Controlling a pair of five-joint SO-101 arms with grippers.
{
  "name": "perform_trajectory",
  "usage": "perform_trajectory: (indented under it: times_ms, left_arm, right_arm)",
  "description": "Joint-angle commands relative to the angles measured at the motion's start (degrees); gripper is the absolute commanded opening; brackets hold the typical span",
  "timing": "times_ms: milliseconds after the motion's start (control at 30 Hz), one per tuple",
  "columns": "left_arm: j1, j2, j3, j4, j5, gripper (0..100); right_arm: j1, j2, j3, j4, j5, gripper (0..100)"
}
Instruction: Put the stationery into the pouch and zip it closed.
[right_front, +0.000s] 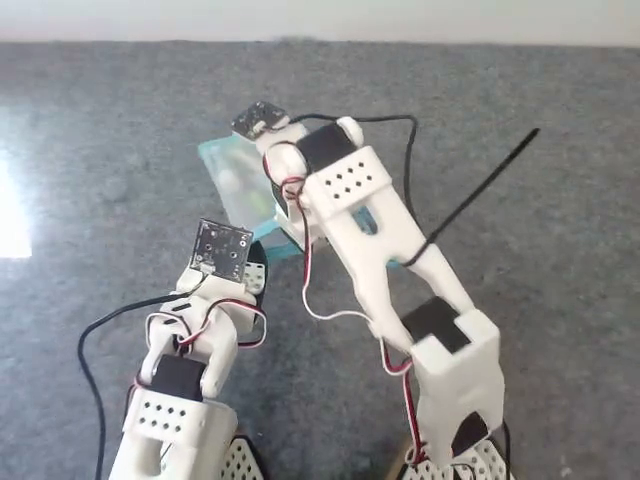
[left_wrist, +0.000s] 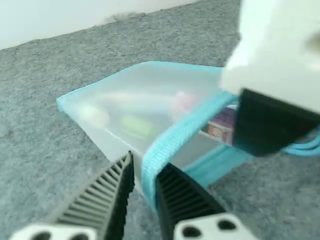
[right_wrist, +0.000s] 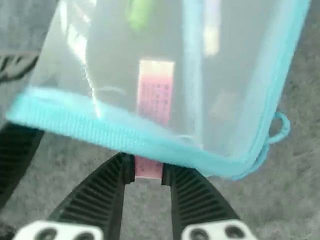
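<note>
A translucent pouch with teal edging lies on the grey carpet; both arms meet over it. Through its wall I see a green piece, a pink piece and pale shapes. In the left wrist view my left gripper is shut on the pouch's teal zip band, holding that edge up. In the right wrist view my right gripper is shut on a flat pink stationery piece that passes under the teal edge into the pouch. A small teal loop hangs at one corner.
Grey carpet spreads all around. A thin black rod slants beside the right arm. The right arm's white and black body stands close beside the pouch in the left wrist view. A pale wall runs along the far edge.
</note>
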Motion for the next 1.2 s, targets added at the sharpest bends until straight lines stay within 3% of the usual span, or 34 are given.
perform_trajectory:
  times_ms: [0,167,433,700,933,1167]
  left_arm:
    - [1.23,-0.79,-0.84,0.09,-0.88,1]
    - [1.23,-0.79,-0.84,0.09,-0.88,1]
    - [0.70,-0.79,-0.84,0.09,-0.88,1]
    - [-1.41,-0.79,-1.10,0.09,-0.88,1]
    - [-1.41,-0.79,-1.10,0.09,-0.88,1]
    - [-1.49,-0.88,-5.05,5.71,-0.70,1]
  right_arm:
    - [0.84,0.66,-11.34,0.84,-1.14,4.5]
    - [0.31,0.57,-14.15,1.98,-1.85,17.4]
    - [-3.03,-1.54,-13.80,2.33,-1.41,17.0]
    - [-3.12,-21.85,-3.08,1.98,3.16,16.9]
    - [-1.89,-52.18,25.58,-10.77,4.57,16.9]
    - [10.51,-70.29,76.04,-47.69,5.89,16.9]
